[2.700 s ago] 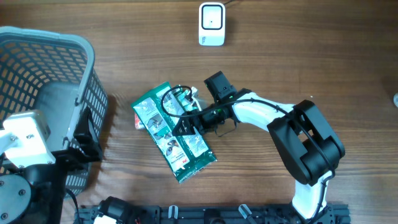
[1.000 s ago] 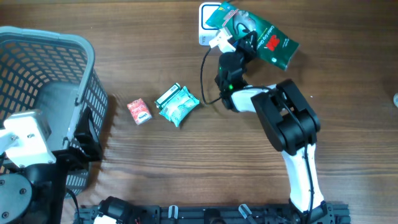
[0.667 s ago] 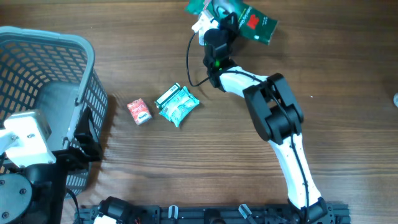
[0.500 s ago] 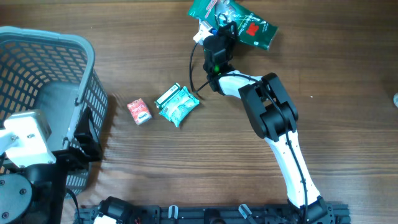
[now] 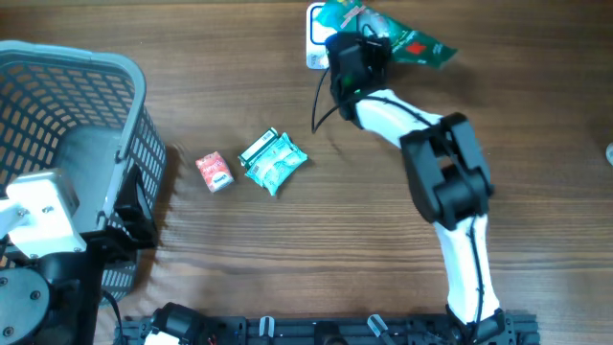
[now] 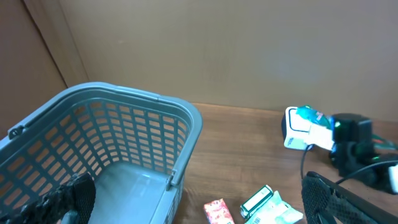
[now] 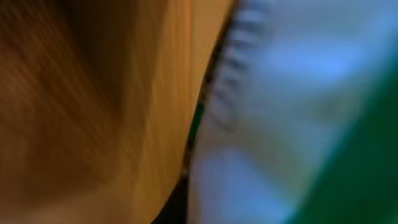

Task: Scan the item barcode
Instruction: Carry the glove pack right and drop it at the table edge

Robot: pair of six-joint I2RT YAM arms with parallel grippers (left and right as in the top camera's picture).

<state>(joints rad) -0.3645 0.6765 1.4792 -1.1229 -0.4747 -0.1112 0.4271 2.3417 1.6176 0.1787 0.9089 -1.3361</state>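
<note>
Green packet [image 5: 417,45] is hanging clamped in our right claw [image 5: 361,34], partly hiding the white scanner [image 5: 313,50] at the counter [image 5: 536,192] edge. We are seeing this only overhead and in the left wrist view, since the right wrist view is giving pure blur. Our left claw [image 6: 205,208] is gaping apart.

Right arm [image 5: 388,113] stretched forward, jaws seemingly shut; left arm [image 5: 38,251] parked, jaws spread.

The green packet [image 5: 407,40], red-patched and glossy, was pinched in the right claw [image 5: 357,32], tilted and jutting out to the claw's right. The white scanner [image 5: 313,50] stood just left of the claw, partly under the packet.
</note>
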